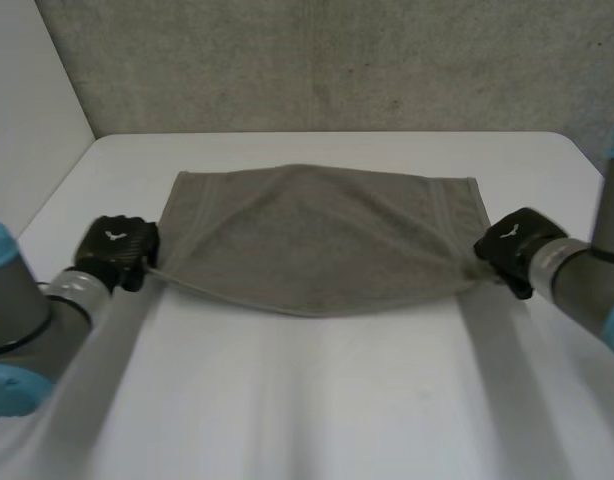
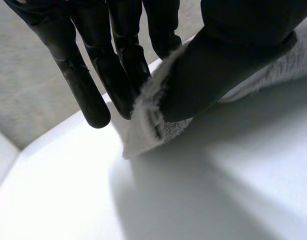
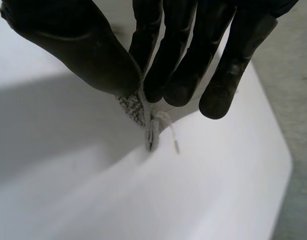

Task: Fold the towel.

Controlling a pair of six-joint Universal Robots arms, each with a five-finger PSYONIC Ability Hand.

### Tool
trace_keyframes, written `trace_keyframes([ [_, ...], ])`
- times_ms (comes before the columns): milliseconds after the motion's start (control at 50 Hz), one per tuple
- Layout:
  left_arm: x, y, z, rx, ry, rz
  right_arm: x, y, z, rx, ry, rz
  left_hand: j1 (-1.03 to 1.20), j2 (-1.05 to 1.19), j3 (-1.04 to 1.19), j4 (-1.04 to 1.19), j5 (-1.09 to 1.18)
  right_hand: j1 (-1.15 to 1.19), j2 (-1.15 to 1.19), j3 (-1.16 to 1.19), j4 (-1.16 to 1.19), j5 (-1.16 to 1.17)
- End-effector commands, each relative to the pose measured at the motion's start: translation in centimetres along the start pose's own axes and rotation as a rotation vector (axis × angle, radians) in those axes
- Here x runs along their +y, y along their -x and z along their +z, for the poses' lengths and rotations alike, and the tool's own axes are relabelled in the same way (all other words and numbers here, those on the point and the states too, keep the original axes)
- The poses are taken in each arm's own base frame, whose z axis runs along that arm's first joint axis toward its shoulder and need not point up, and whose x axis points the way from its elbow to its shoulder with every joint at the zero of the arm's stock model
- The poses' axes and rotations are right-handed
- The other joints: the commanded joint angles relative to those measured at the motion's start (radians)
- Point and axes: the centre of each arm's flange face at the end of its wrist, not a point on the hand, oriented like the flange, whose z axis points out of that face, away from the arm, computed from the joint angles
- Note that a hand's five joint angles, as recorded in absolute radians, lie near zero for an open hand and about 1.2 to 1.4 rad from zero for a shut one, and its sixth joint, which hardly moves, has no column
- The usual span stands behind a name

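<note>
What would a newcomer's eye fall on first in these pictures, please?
A grey terry towel stretches across the white table, its near edge sagging in the middle. The black left robot hand and the black right robot hand each pinch one near corner.

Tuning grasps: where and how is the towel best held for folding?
Probably the two near corners of the towel, pinched thumb-to-fingers from the outer sides, as left hand and right hand do: near edge hangs between them, far edge flat.

Arms spread wide, the left hand point(image 1: 115, 250) and right hand point(image 1: 515, 245) each pinched a corner of the towel point(image 1: 317, 235) between thumb and fingers.
</note>
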Motion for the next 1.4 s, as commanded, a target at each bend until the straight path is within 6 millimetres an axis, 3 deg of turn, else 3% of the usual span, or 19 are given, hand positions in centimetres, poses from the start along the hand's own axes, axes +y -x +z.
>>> trace_keyframes([
  [20, -4.5, 3.2, -4.9, -0.055, -0.040, -0.005, -0.1, -4.3, -5.3, 0.101, -0.017, -0.027, 0.192, 0.179, 0.179, 0.178, 0.187, 0.064, 0.056, 0.058, 0.053, 0.032],
  [40, -4.5, 3.2, -4.9, -0.055, -0.040, -0.005, -0.3, -5.4, -7.1, 0.126, -0.023, -0.023, 0.192, 0.179, 0.179, 0.178, 0.187, 0.064, 0.056, 0.058, 0.053, 0.032],
  [60, -5.7, 3.4, -6.2, -0.038, -0.056, -0.010, -0.3, -5.4, -7.1, 0.127, -0.023, -0.023, 0.192, 0.179, 0.179, 0.178, 0.187, 0.064, 0.056, 0.058, 0.053, 0.032],
  [80, -6.4, 3.7, -7.3, -0.020, -0.063, -0.023, -0.6, -6.2, -8.7, 0.142, -0.039, -0.018, 0.192, 0.179, 0.179, 0.178, 0.187, 0.064, 0.056, 0.058, 0.053, 0.032],
  [140, -6.8, 4.1, -8.7, 0.007, -0.067, -0.054, -1.1, -7.1, -10.4, 0.146, -0.083, -0.011, 0.192, 0.179, 0.179, 0.178, 0.187, 0.064, 0.056, 0.058, 0.053, 0.032],
  [220, -6.4, 3.8, -9.1, 0.039, -0.064, -0.070, -0.8, -7.6, -10.1, 0.132, -0.102, 0.004, 0.192, 0.179, 0.179, 0.178, 0.187, 0.064, 0.056, 0.058, 0.053, 0.032],
  [320, -5.2, 3.3, -8.3, 0.064, -0.042, -0.081, 0.4, -6.5, -7.9, 0.042, -0.073, 0.033, 0.192, 0.179, 0.179, 0.178, 0.187, 0.064, 0.056, 0.058, 0.053, 0.032],
  [400, -3.1, 1.8, -5.3, 0.123, -0.030, -0.073, 1.4, -5.5, -4.4, -0.033, -0.017, 0.059, 0.192, 0.179, 0.179, 0.178, 0.187, 0.064, 0.056, 0.058, 0.053, 0.032],
  [520, -1.4, 1.8, -0.6, 0.062, -0.026, -0.049, 2.2, -3.9, 0.7, -0.069, 0.041, 0.108, 0.192, 0.179, 0.179, 0.178, 0.187, 0.064, 0.056, 0.058, 0.053, 0.032],
  [540, -1.4, 1.8, -0.6, 0.062, -0.026, -0.049, 2.2, -3.9, 0.7, -0.069, 0.041, 0.108, 0.192, 0.179, 0.179, 0.178, 0.187, 0.064, 0.056, 0.058, 0.053, 0.032],
  [580, -1.3, 1.9, 0.6, 0.041, -0.033, -0.043, 2.1, -3.8, 3.2, -0.030, 0.015, 0.126, 0.192, 0.179, 0.179, 0.178, 0.187, 0.064, 0.056, 0.058, 0.053, 0.032],
  [680, -1.1, 1.6, 4.9, 0.020, -0.067, -0.024, 1.2, -4.6, 6.4, 0.095, -0.070, 0.180, 0.192, 0.179, 0.179, 0.178, 0.187, 0.064, 0.056, 0.058, 0.053, 0.032],
  [800, -1.2, 1.3, 7.5, -0.012, -0.097, -0.008, -0.7, -6.2, 8.9, 0.254, -0.183, 0.209, 0.192, 0.179, 0.179, 0.178, 0.187, 0.064, 0.056, 0.058, 0.053, 0.032],
  [980, -1.8, 1.3, 11.4, -0.064, -0.176, 0.013, -2.3, -6.0, 11.5, 0.320, -0.262, 0.190, 0.192, 0.179, 0.179, 0.178, 0.187, 0.064, 0.056, 0.058, 0.053, 0.032],
  [1020, -1.7, 1.2, 11.8, -0.066, -0.183, 0.016, -2.3, -5.5, 12.5, 0.331, -0.272, 0.185, 0.192, 0.179, 0.179, 0.178, 0.187, -0.896, -0.904, -0.903, -0.907, -0.928],
  [1040, -1.4, 1.1, 12.1, -0.064, -0.184, 0.018, -2.3, -5.5, 12.5, 0.331, -0.272, 0.185, -0.281, -0.295, -0.295, -0.296, -0.286, -0.900, -0.908, -0.907, -0.911, -0.933],
  [1060, -1.3, 0.9, 12.3, -0.063, -0.183, 0.021, -2.3, -5.2, 12.8, 0.331, -0.273, 0.184, -1.018, -1.032, -1.032, -1.033, -1.023, -1.157, -1.165, -1.164, -1.168, -1.189],
  [1240, -0.9, 0.3, 11.9, -0.050, -0.162, 0.015, -2.6, -4.5, 12.4, 0.312, -0.268, 0.192, -1.030, -1.043, -1.043, -1.044, -1.035, -1.157, -1.165, -1.164, -1.168, -1.189],
  [1400, -3.5, 0.9, 9.3, -0.058, -0.184, 0.010, -3.2, -5.0, 7.7, 0.305, -0.262, 0.202, -1.030, -1.043, -1.043, -1.044, -1.035, -1.157, -1.165, -1.164, -1.168, -1.189],
])
